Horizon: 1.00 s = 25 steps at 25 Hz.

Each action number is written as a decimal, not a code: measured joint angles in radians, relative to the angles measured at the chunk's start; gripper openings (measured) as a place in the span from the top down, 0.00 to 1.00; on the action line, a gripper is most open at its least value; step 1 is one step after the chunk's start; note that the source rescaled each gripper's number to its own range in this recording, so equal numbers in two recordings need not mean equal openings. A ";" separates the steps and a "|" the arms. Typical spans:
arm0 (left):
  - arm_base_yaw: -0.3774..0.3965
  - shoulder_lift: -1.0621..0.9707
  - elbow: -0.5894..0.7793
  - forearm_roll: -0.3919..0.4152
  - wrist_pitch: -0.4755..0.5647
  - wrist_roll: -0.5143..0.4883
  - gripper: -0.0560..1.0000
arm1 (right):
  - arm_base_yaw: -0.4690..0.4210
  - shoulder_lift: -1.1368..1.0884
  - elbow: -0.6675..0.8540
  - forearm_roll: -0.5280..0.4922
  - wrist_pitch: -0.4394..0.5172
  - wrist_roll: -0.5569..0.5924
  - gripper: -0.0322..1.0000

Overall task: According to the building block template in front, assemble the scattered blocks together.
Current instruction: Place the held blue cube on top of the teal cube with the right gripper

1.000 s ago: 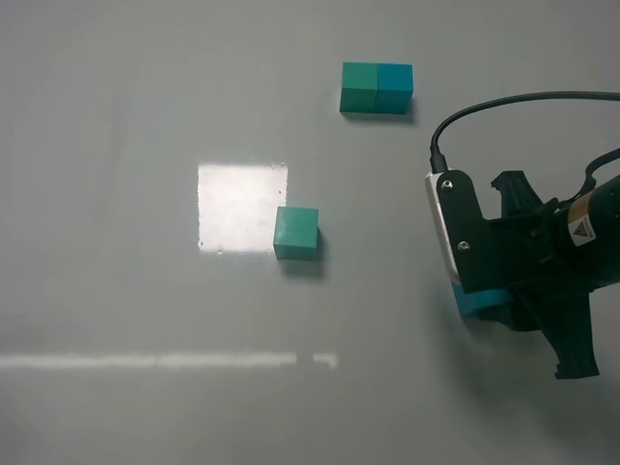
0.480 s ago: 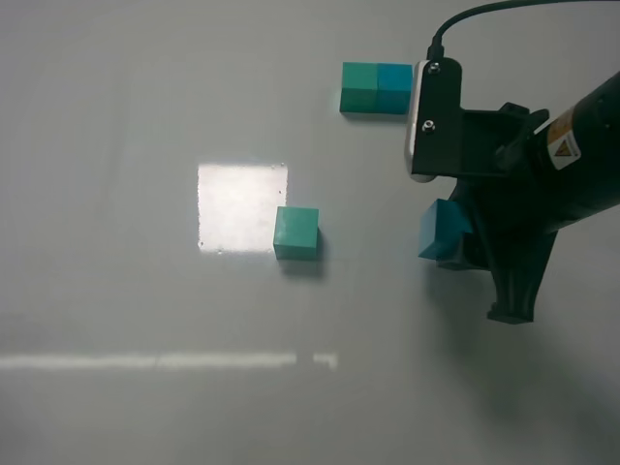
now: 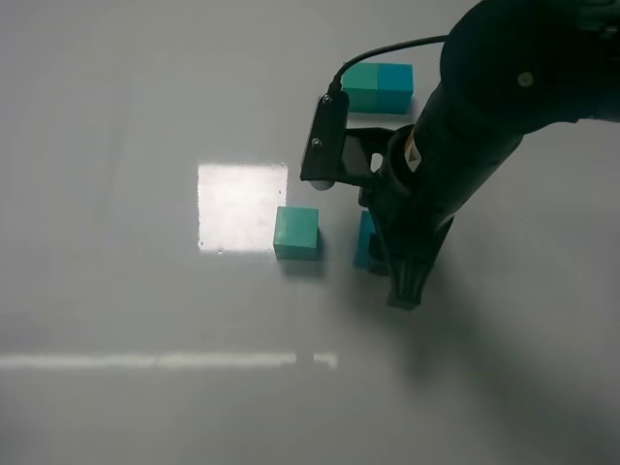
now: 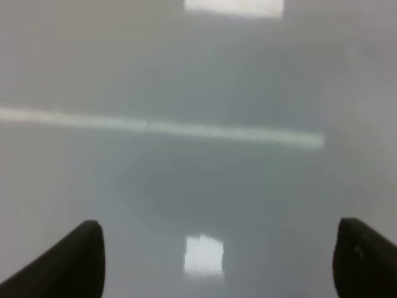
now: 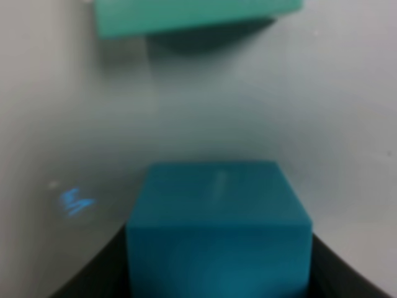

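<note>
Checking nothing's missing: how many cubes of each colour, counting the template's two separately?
Green: 2, the loose green cube and the template's green cube
Blue: 2, the loose blue cube and the template's blue cube
Total: 4

The exterior high camera looks almost straight down from well above the surface (image 3: 116,116), wide enough to take in the green cube (image 3: 295,232), the blue cube (image 3: 365,240) and the right arm (image 3: 484,107). The right wrist camera sits very close behind the blue cube, facing past it to the green cube, so both views share these two. The left wrist camera looks low across bare surface between the left gripper's (image 4: 220,257) tips, sharing only that.
</note>
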<state>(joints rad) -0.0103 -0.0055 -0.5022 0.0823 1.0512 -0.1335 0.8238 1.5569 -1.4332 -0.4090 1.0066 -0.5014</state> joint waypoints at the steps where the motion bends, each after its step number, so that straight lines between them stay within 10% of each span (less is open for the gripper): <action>1: 0.000 0.000 0.000 0.000 0.000 0.000 0.31 | 0.001 0.015 -0.018 0.002 0.002 0.001 0.96; 22: 0.000 0.000 0.000 0.000 0.000 0.000 0.31 | 0.088 0.106 -0.105 -0.058 0.006 0.120 0.96; 25: 0.000 0.000 0.000 0.000 0.000 0.000 0.31 | 0.097 0.106 -0.105 -0.066 0.003 0.137 0.77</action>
<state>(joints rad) -0.0103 -0.0055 -0.5022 0.0823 1.0512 -0.1335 0.9210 1.6629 -1.5386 -0.4752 1.0099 -0.3649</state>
